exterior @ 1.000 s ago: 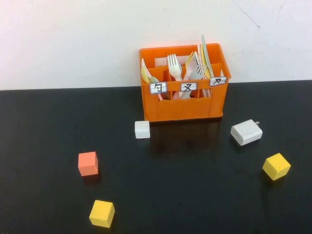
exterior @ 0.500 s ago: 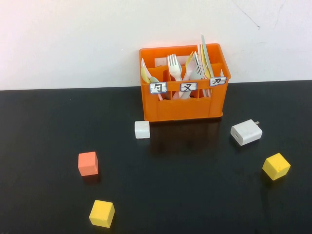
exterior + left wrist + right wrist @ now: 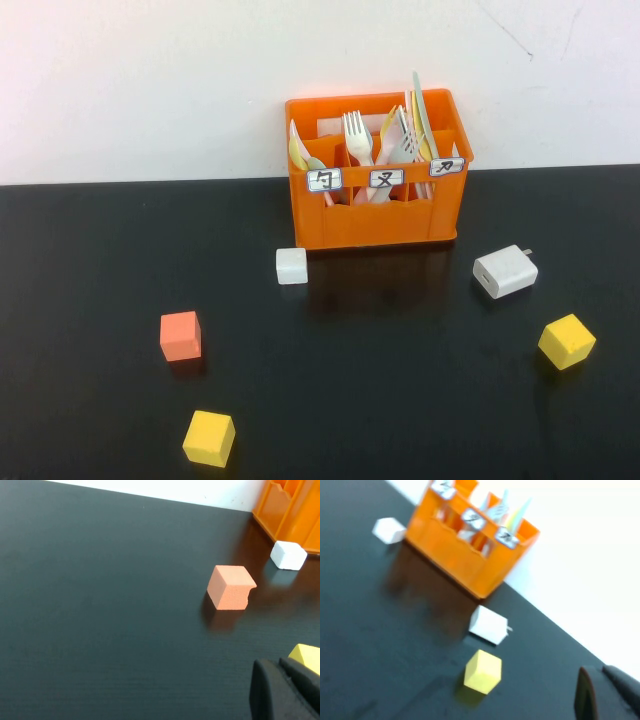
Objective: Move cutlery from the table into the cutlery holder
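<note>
- We're looking at a small orange plastic crate with compartments and white labels on its front (image 3: 375,170), sitting at the back of the glossy black counter (image 3: 400,400) against the white wall.
- The long, slim pale mint-green plastic knife (image 3: 424,115) is already standing upright in the crate's right-hand compartment, next to the white plastic forks (image 3: 357,137) in the middle one. Nothing that looks like cutlery is lying on the counter.
- The rest is just clutter: a small white cube (image 3: 292,266) just in front of the crate's left corner, a white charger block (image 3: 505,271) off to the right, a salmon-orange cube (image 3: 181,336) and two yellow cubes (image 3: 209,438) (image 3: 567,341) nearer to us.
- The right claw (image 3: 605,695) only pokes into a corner of its own wrist view, near the yellow cube and well apart from the crate; it's shut and holds nothing.
- The left claw (image 3: 285,692) hangs low over the counter near the salmon cube. It's closed.
- Our read: the placing step looks done, so this seems like the wrap-up. The next move probably just calls for parking both arms clear of the crate without bumping the cubes.
</note>
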Tool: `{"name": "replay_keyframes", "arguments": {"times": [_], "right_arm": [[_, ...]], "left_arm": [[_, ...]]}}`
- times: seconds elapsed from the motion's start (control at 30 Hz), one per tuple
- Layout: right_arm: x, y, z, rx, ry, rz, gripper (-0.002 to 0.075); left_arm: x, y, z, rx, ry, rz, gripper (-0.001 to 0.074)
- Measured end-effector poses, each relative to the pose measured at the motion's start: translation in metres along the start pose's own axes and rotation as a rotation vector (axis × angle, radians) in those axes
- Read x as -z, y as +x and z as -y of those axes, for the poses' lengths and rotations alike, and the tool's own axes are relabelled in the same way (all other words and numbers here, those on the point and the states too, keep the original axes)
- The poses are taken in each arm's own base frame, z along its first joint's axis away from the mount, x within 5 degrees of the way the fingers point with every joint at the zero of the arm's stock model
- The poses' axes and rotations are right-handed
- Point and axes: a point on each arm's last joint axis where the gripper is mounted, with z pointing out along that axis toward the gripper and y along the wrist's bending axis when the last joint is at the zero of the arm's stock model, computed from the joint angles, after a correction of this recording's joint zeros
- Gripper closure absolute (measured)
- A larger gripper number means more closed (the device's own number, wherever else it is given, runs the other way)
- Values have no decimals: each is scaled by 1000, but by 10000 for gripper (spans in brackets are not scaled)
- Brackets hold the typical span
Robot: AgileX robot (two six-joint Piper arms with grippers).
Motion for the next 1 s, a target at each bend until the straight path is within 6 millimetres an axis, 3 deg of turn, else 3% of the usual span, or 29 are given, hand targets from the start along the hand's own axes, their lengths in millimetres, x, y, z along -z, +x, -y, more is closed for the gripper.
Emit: {"name": "replay_keyframes", "arguments": {"times": [0.23, 0.37, 1.0], "right_arm": [[-26, 51, -21, -113, 86, -45, 728], [-33, 70, -28, -161, 126, -67, 728], [-34, 75, -35, -263, 83, -109, 728]], "left_arm": [[0, 0, 0, 0, 0, -2, 736], [0, 0, 0, 0, 0, -2, 736], [0, 0, 0, 0, 0, -2, 736]]}}
